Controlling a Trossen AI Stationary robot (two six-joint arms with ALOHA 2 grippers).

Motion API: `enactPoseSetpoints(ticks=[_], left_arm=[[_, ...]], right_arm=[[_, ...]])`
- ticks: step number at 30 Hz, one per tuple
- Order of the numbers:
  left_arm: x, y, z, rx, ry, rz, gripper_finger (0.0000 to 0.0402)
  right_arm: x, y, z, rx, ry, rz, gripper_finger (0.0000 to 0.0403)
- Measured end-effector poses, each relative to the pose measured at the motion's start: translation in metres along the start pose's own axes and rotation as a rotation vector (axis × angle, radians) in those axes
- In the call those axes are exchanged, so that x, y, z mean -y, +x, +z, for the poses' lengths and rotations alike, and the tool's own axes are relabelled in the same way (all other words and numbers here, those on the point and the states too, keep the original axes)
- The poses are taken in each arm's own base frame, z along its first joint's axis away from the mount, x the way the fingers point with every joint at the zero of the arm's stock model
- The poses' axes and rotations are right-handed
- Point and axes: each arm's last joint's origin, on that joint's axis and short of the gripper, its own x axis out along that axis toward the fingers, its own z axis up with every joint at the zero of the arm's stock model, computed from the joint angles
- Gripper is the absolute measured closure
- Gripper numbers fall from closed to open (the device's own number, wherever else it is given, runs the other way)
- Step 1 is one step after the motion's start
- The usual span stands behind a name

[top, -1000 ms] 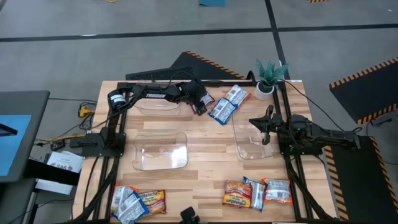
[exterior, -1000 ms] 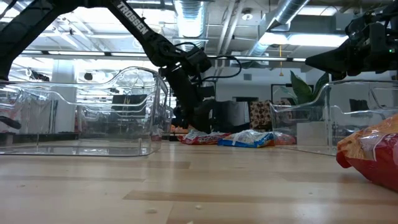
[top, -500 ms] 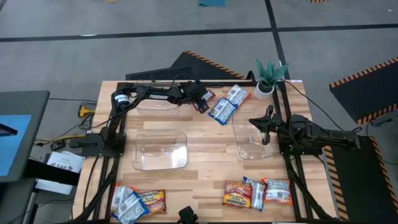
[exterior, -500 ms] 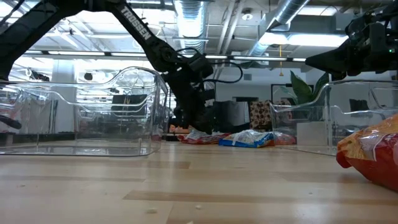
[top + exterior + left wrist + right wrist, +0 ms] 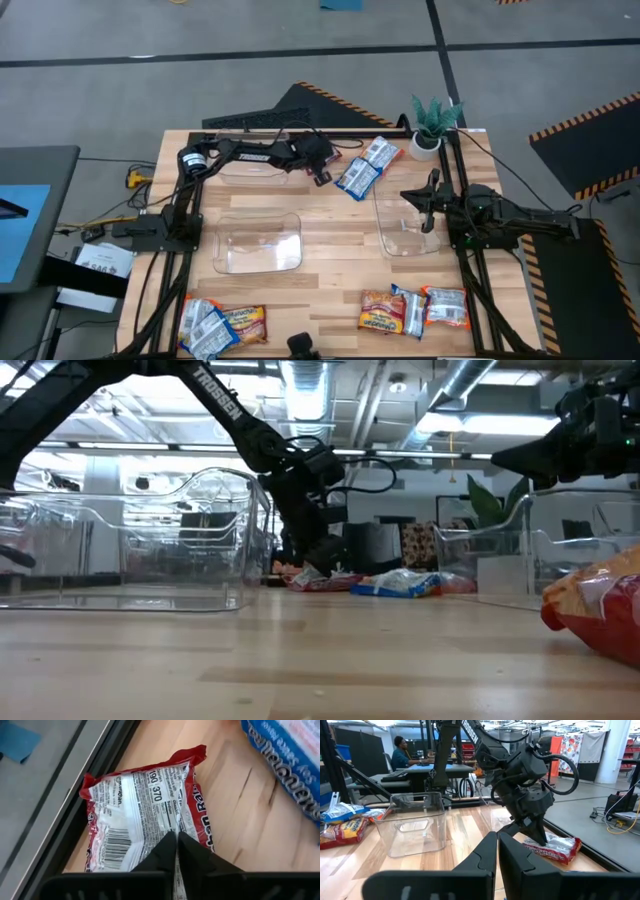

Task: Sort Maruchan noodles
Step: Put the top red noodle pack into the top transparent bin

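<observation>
Left wrist view: my left gripper (image 5: 176, 851) sits right over the red packet (image 5: 145, 812), fingers pressed together at the tips with the wrapper running under them; they seem to pinch the packet's near edge, though I cannot see film caught between the pads. The packet lies label-down, barcode and nutrition print up, its long axis running straight away from my fingers and roughly along the table's black edge rail (image 5: 75, 815), which it lies just beside. A blue packet (image 5: 295, 765) lies near, off to the other side, not touching. From the high view, the left gripper (image 5: 318, 165) is at the table's far edge, just beside the far clear bin (image 5: 255, 170), and the blue packet and an orange-edged one lie between it and the potted plant (image 5: 432, 125). My right gripper (image 5: 422, 202) hangs over the right clear bin (image 5: 405, 225), fingers shut on nothing, waiting, well apart from the red packet; the left arm is plainly the nearer. More packets wait in two groups at the near edge (image 5: 225, 322) (image 5: 415, 308). Judgement: if the pinch holds, the lift goes straight up, then toward a bin; the grip on one short end means the packet will dangle and may slip.
</observation>
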Motion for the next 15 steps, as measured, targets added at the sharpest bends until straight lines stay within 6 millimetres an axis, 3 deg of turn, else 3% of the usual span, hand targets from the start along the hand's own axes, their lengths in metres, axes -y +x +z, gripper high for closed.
enactPoseSetpoints(ticks=[8, 15], left_arm=[[0.015, -0.027, 0.015, 0.092, 0.055, -0.095, 0.0401], [0.051, -0.054, 0.025, 0.174, 0.164, -0.228, 0.0401]], right_arm=[[0.0, 0.0, 0.0, 0.0, 0.0, 0.0, 0.036], [0.0, 0.0, 0.0, 0.001, 0.0, 0.0, 0.036]])
